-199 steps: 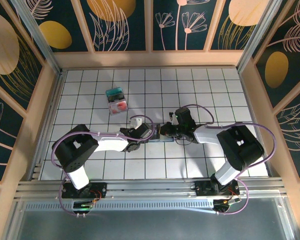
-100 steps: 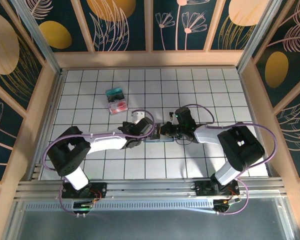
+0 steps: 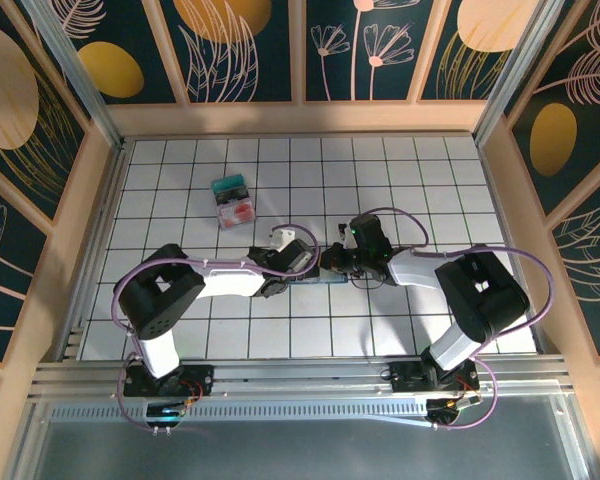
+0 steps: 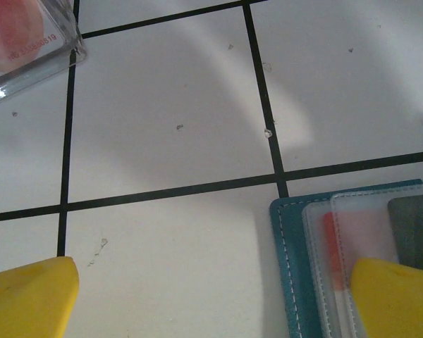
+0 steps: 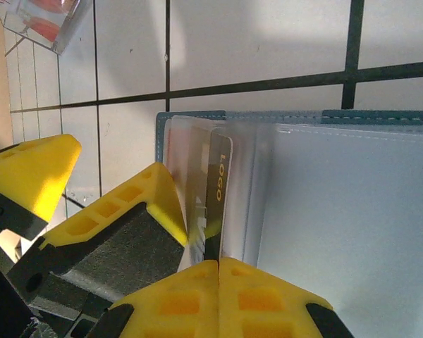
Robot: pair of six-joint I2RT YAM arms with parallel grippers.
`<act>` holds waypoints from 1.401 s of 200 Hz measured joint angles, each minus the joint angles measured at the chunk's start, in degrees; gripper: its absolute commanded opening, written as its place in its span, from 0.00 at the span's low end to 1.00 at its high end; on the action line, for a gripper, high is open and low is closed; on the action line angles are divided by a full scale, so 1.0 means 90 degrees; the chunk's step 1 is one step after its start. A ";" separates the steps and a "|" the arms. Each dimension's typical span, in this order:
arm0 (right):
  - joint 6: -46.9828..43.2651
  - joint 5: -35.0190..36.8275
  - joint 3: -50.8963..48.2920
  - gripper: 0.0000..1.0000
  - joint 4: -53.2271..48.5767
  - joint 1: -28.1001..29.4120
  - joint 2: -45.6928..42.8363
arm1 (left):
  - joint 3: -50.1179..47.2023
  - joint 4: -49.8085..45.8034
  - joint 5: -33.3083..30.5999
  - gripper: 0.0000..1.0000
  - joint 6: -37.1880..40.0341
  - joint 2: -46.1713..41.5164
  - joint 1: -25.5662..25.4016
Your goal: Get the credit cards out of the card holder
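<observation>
From above, the left gripper (image 3: pixel 302 268) and the right gripper (image 3: pixel 330 262) face each other tip to tip, and the holder (image 3: pixel 316 280) lies flat just under and between them. A clear box (image 3: pixel 232 201) of teal and red cards sits well apart, ahead and to the left of the left gripper. In the left wrist view that gripper is spread wide and grasps nothing, with bare tile (image 4: pixel 169 155) between its jaws. Its right fingertip (image 4: pixel 398 296) sits over the holder's corner, and I cannot tell whether it touches. Just ahead of it are the teal stitched edge, the frosted sleeves, a reddish strip and a dark card (image 4: pixel 412 225). Its left fingertip (image 4: pixel 28 299) is over tile, apart from the holder, and the box corner shows far ahead on the left. In the right wrist view the right gripper is clenched, its fingertips (image 5: pixel 190 296) pressed together at the near end of the dark card, which is marked "LOGO". The card is tucked in the left sleeves of the open holder. I cannot tell whether the tips pinch the card or the sleeve. To their left, one left-gripper finger (image 5: pixel 155 204) lies at the holder's left edge beside the card, and the other is out over tile.
</observation>
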 measured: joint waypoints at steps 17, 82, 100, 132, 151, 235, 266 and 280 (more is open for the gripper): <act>0.0002 0.0000 0.0000 0.03 0.0005 -0.0007 0.0000 | 0.0000 0.0024 0.0012 0.99 0.0000 0.0010 0.0000; 0.0202 -0.0097 -0.0087 0.14 0.0505 -0.0041 0.0024 | 0.0000 0.0141 0.0102 0.99 -0.0007 0.0044 0.0007; 0.0270 -0.0180 -0.0097 0.17 0.0750 -0.0049 0.0119 | -0.0022 0.0180 0.0104 0.99 -0.0010 0.0044 0.0007; 0.0408 -0.0311 -0.0097 0.16 0.1158 -0.0068 0.0384 | -0.0049 0.0231 0.0114 0.99 -0.0019 0.0041 0.0015; 0.0508 -0.0357 -0.0097 0.08 0.1297 -0.0073 0.0508 | -0.0061 0.0238 0.0121 0.99 -0.0049 0.0039 0.0015; 0.0182 -0.0126 -0.0197 0.00 0.0775 -0.0342 -0.0029 | -0.0107 0.0253 0.0209 0.99 -0.0078 -0.0012 0.0022; -0.0148 0.0306 -0.0197 0.00 0.0253 -0.0459 -0.0600 | -0.0117 0.0226 0.0219 0.99 -0.0051 -0.0051 0.0022; -0.0330 0.0471 -0.0197 0.00 0.0015 -0.0478 -0.0852 | -0.0117 0.0194 0.0219 0.99 -0.0002 -0.0090 0.0022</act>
